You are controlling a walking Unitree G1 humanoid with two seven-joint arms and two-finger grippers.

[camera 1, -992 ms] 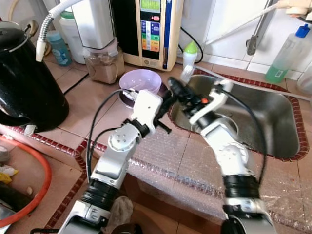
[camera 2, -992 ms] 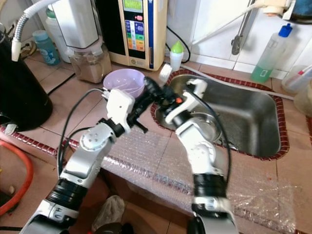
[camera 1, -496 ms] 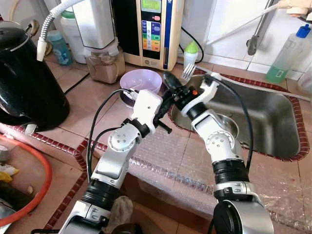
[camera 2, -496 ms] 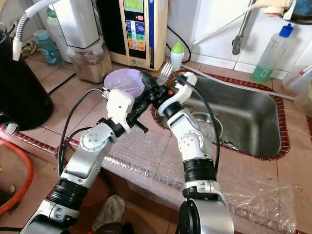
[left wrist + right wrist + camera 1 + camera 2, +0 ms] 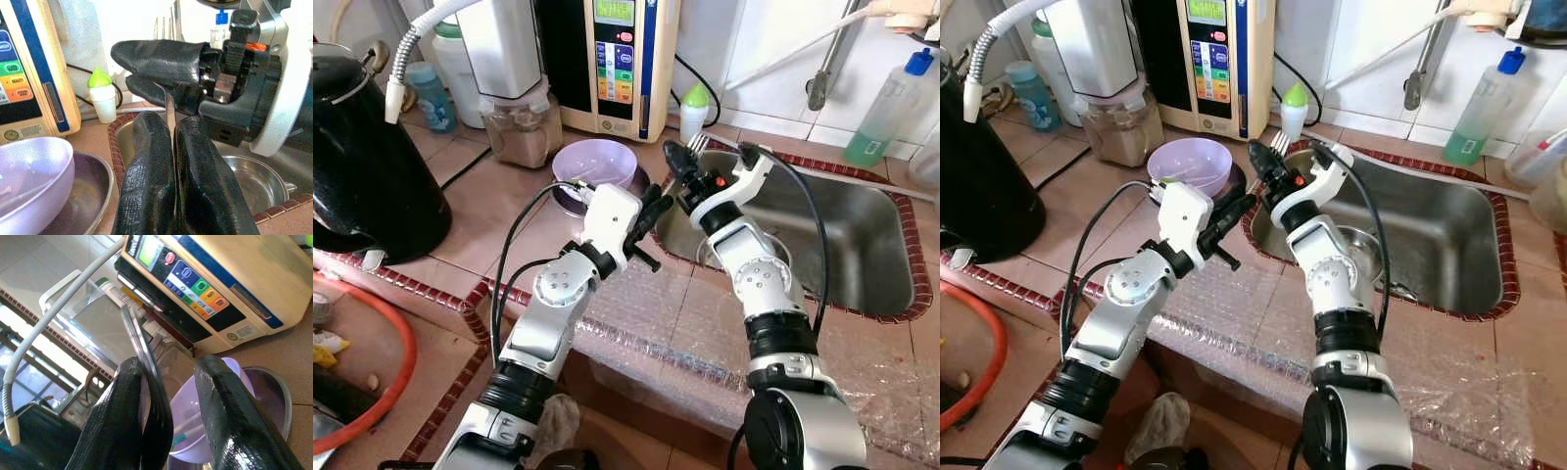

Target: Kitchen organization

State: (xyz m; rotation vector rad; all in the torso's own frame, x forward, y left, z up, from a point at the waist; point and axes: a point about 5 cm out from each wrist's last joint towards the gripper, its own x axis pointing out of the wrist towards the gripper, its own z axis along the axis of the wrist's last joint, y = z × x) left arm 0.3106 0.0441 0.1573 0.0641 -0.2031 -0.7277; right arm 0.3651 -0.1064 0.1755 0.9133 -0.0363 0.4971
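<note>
Fork [image 5: 1280,143] up over the sink [image 5: 1449,257] rim, tines skyward! Right gripper [image 5: 1263,163] is open around its handle: the wrist view shows its fingers parted. Left gripper [image 5: 1239,208] is pinched tight on the handle's lower end, beside the lilac bowl [image 5: 1190,163].

Bowl [image 5: 595,161] left of sink [image 5: 862,245], kettle [image 5: 367,157] perhaps far left

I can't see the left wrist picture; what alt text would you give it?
Two black fingers of the left gripper pinch a thin metal fork from below, while the right gripper is open around the same fork higher up. Behind are a lilac bowl, a green-capped bottle and a steel sink.
</note>
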